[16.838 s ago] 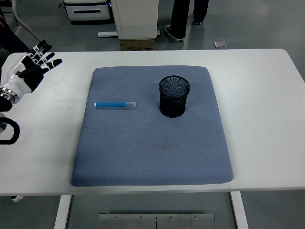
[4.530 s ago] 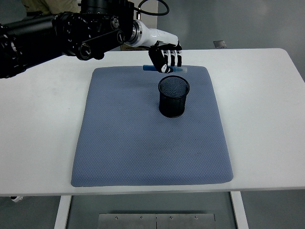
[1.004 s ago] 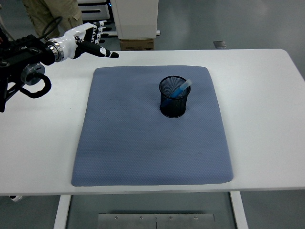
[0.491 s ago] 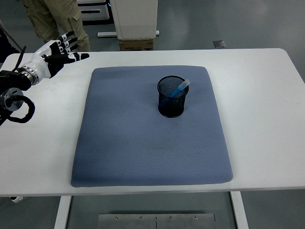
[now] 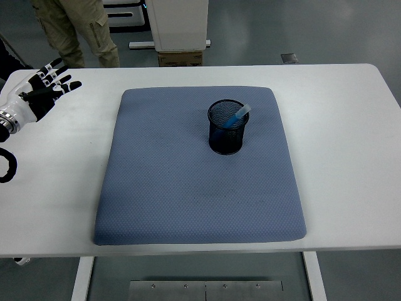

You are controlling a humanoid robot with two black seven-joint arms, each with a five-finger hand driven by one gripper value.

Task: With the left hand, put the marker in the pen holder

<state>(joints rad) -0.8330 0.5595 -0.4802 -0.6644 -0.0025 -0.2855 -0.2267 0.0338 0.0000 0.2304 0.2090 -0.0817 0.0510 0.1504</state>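
Fingers [image 5: 59, 78] of the left hand [image 5: 37, 94] are spread and hold nothing, the hand hanging at the far left edge of the white worktop [image 5: 351, 144], well apart from everything it worked on. Half a second back the same hand sat a little further in and higher along that edge, and a second back it was further in again, near the mat's far-left corner; so it has been drawing steadily out toward its own side. A few seconds ago it was poised right above the holder with the marker pinched crosswise in its grip

Moving outward, the grey-blue mat [image 5: 188, 194] covers the middle of the worktop, and on its far-right part stands the black mesh pen holder [image 5: 228, 127], upright. The blue marker [image 5: 237, 115] now sits inside it, leaning to the right, its pale cap end poking just above the rim. Long before, that marker lay flat on the mat to the left of the holder; that spot is bare now

By my reading the placing is done and the arm is simply retreating to rest. The holder looks steady and the marker seems settled against its wall. A person's legs [image 5: 75, 31] show beyond the far edge, top left. The right hand does not appear
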